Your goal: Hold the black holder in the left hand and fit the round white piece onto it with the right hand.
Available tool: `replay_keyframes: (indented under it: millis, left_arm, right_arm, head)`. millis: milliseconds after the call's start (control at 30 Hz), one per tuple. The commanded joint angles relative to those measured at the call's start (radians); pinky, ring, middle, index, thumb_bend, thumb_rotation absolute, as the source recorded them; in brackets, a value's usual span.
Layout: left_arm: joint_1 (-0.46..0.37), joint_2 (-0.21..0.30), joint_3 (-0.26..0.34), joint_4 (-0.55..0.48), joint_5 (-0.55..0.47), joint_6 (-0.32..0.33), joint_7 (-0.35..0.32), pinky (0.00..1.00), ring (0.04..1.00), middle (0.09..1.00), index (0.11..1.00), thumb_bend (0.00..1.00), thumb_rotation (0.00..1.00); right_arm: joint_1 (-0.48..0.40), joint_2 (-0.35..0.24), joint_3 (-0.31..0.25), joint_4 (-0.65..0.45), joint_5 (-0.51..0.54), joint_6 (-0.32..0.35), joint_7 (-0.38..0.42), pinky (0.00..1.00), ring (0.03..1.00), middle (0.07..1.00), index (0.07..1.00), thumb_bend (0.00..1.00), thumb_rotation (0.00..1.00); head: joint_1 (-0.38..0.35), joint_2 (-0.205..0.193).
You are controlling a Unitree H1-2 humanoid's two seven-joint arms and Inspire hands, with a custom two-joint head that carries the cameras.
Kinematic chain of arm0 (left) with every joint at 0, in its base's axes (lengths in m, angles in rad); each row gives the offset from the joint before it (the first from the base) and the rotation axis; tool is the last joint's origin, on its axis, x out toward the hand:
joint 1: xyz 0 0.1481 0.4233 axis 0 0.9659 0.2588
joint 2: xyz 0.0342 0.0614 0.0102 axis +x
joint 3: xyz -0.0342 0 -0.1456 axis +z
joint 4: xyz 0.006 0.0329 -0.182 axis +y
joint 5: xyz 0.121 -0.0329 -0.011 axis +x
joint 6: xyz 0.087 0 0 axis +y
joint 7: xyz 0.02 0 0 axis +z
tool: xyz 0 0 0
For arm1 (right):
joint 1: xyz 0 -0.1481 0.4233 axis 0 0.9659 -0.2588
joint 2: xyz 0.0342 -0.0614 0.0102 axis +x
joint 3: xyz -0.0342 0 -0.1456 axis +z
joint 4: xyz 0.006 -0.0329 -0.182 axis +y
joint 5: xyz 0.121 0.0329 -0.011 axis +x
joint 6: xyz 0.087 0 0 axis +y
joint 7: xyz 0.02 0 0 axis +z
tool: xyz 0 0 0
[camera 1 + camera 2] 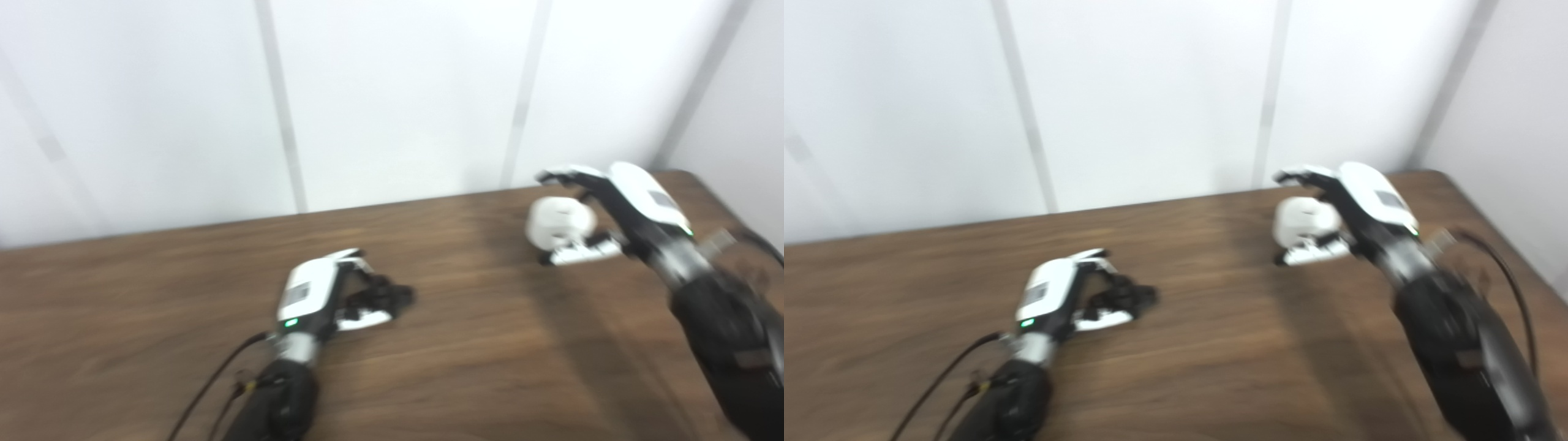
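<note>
Left hand [324, 294] low over brown surface [465, 367], near front, fingers curled around black holder [383, 297]; holder sits between fingers and thumb, just above wood. Picture blurred, small details not clear. Further right and farther back, right hand [606, 214] raised above surface, fingers above and thumb below open, round white piece [560, 223] on surface beyond them. Both hands well apart. White wall panels [398, 92] behind surface.
</note>
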Motion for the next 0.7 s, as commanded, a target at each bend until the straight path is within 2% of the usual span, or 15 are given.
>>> replay_keyframes:
  millis: [0, 100, 233, 533, 667]
  left_arm:
    - [0.09, 0.053, -0.011, 0.102, -0.003, -0.02, -0.001, 0.81, 0.852, 0.84, 0.478, 0.52, 0.08]
    - [0.088, 0.062, -0.009, 0.126, -0.011, -0.043, 0.01, 0.81, 0.851, 0.837, 0.478, 0.52, 0.08]
    - [0.081, 0.069, -0.005, 0.169, -0.014, -0.076, 0.034, 0.81, 0.848, 0.834, 0.477, 0.52, 0.08]
    - [0.069, 0.079, -0.005, 0.247, -0.01, -0.14, 0.082, 0.79, 0.834, 0.821, 0.477, 0.52, 0.08]
    - [0.065, 0.081, -0.002, 0.268, -0.018, -0.157, 0.09, 0.78, 0.834, 0.822, 0.477, 0.52, 0.08]
  right_arm:
    - [-0.086, -0.053, 0.012, -0.011, -0.032, 0.034, 0.057, 0.73, 0.883, 0.88, 0.798, 0.89, 0.27]
    - [-0.149, -0.094, 0.048, 0.027, -0.084, 0.067, 0.116, 0.77, 0.884, 0.905, 0.816, 0.92, 0.26]
    - [-0.213, -0.12, 0.094, 0.095, -0.166, 0.077, 0.142, 0.84, 0.904, 0.921, 0.832, 0.93, 0.27]
    - [-0.324, -0.109, 0.152, 0.255, -0.233, 0.092, 0.167, 0.9, 0.947, 0.952, 0.858, 0.94, 0.26]
    - [-0.361, -0.102, 0.193, 0.327, -0.277, 0.089, 0.161, 0.89, 0.948, 0.955, 0.868, 0.95, 0.3]
  head:
    - [-0.003, -0.001]
    - [-0.042, -0.02]
    - [-0.089, -0.049]
    - [-0.139, -0.087]
    - [-0.145, -0.091]
